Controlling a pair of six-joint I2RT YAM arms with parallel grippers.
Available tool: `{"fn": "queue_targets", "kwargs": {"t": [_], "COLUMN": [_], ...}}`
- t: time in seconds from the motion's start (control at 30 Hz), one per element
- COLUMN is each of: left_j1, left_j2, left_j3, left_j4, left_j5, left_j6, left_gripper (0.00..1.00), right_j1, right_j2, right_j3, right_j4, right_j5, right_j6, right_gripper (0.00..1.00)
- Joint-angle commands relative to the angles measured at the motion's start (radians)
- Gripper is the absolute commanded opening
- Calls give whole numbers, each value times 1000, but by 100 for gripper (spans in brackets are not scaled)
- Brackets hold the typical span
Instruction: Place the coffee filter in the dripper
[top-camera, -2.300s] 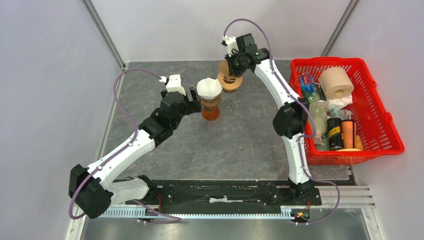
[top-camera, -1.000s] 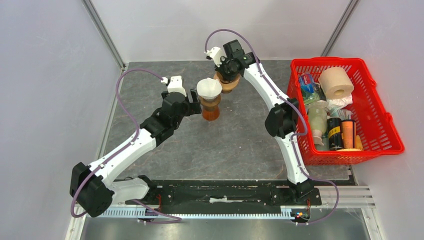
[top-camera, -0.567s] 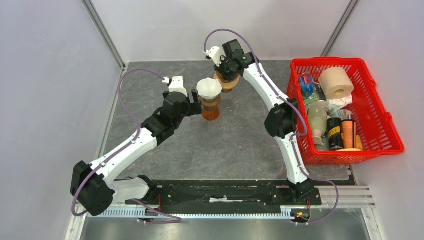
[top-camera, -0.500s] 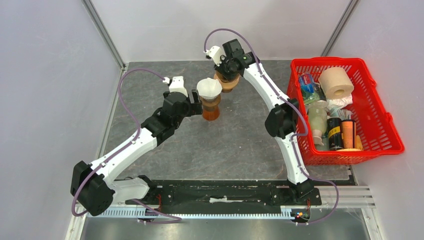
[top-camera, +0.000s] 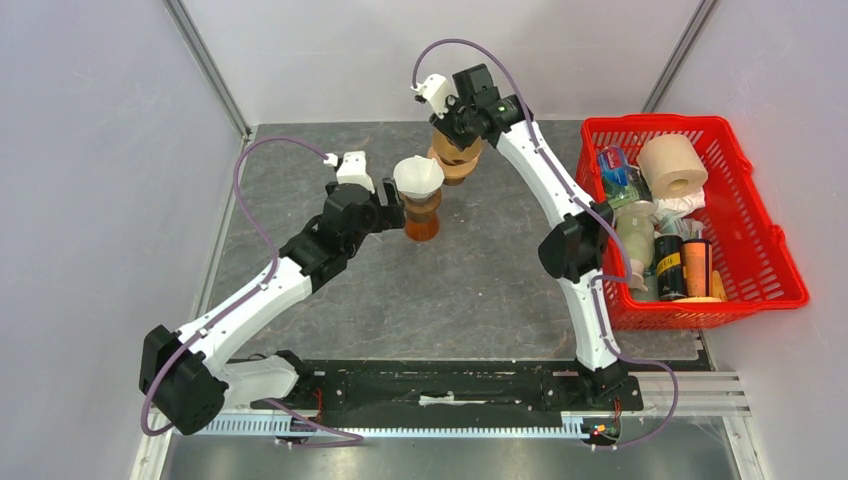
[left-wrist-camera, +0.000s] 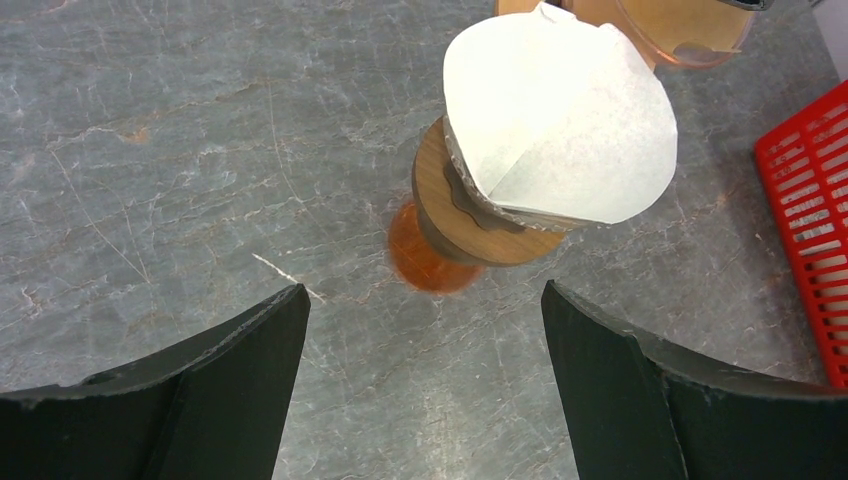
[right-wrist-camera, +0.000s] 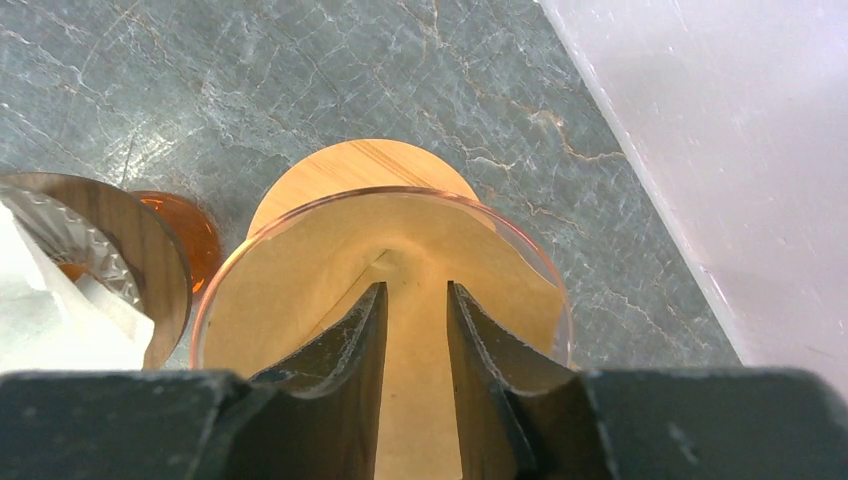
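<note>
Filter: brown coffee filter (right-wrist-camera: 290, 300) seated inside glass dripper (right-wrist-camera: 380, 191), point down, axis vertical.
Right pincer: right pincer (right-wrist-camera: 415, 290) directly above dripper, tips inside the cone, narrow gap, nothing pinched.
Left pincer: left pincer (left-wrist-camera: 424, 295) wide, empty, left of dripper, facing second dripper (left-wrist-camera: 470, 215) with white filter (left-wrist-camera: 560, 110).
Next: likely right pincer lifts away up and to the right; right arm nearer.
</note>
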Motion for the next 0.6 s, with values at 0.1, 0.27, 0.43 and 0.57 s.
{"fn": "queue_targets", "kwargs": {"t": [0.1, 0.27, 0.43, 0.57], "left_j1": [19, 52, 94, 127], "left_j2": [19, 111, 232, 340], "left_j3": [119, 240, 365, 452], "left_j4": [68, 81, 91, 98], "left_j5": [32, 108, 223, 274], "left_j6": [18, 48, 58, 56], "left_gripper": [95, 96, 96, 95], "right_j1": [2, -20, -77, -124], "right_j2": [-165, -278, -379, -416], "right_j3": [-76, -225, -398, -511], "right_j4": [107, 201, 335, 439], "right_j5": [-10, -33, -11, 0], "right_j6": [66, 194, 428, 594], "right_gripper": [45, 54, 63, 63]}}
